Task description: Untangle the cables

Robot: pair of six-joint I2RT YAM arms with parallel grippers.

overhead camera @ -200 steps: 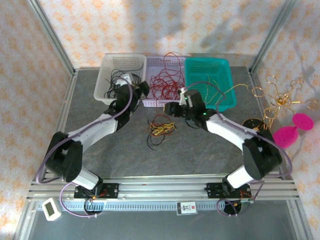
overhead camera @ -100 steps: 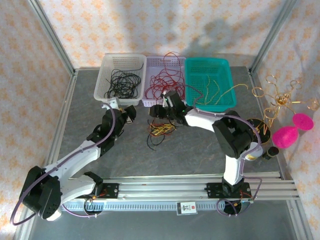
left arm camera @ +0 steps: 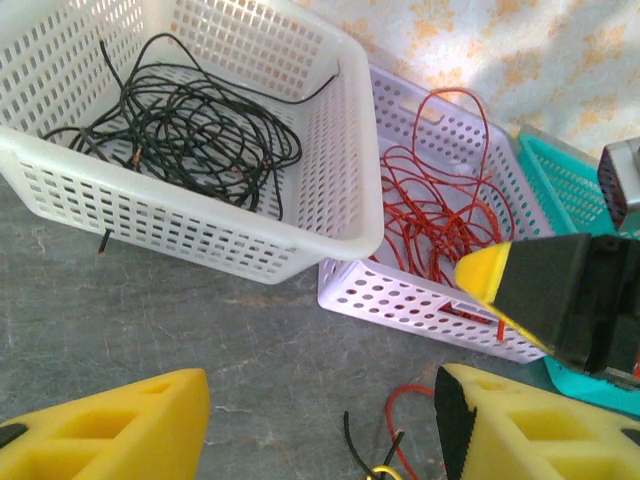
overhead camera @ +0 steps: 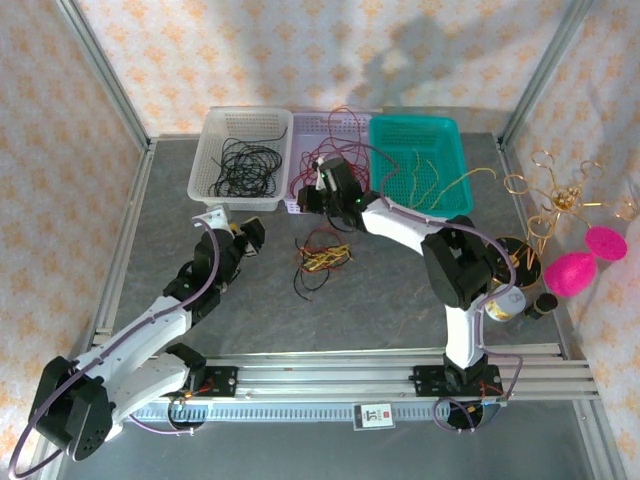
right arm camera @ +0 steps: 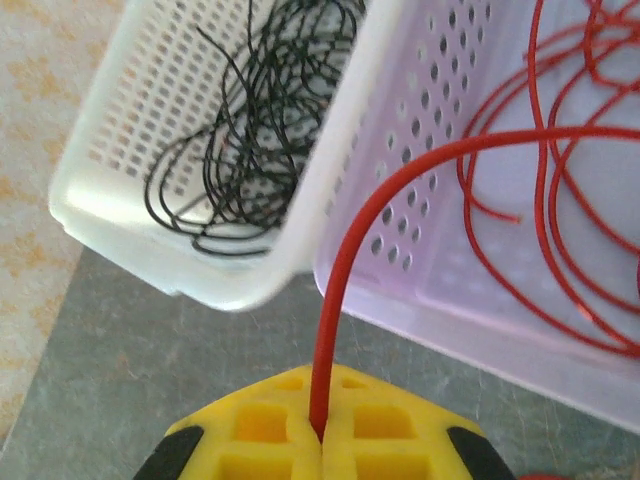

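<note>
So we were mid-sort: right gripper (right arm camera: 320,437) was clamped tight on one red cable (right arm camera: 345,260), upper centre of the top view at the front lip of the lilac basket (right arm camera: 420,110). The cable arced from the fingers over the wall toward the reds lying inside. Left gripper (left arm camera: 322,415) was spread wide and empty, left of centre in the top view, near the white basket (left arm camera: 200,225) holding the black cables (left arm camera: 190,120). Yellow cables (overhead camera: 425,175) were in the teal basket (overhead camera: 415,120). A tangle (overhead camera: 322,256) of red, yellow and black lay mid-table (overhead camera: 400,300), below the baskets. Our read: this was the drop-off step for the red. The next move called for carrying it further over the rim, then letting go so the tail fell inside. Writing: the rail label (overhead camera: 375,415) at bottom centre was too small to read, no brands visible
</note>
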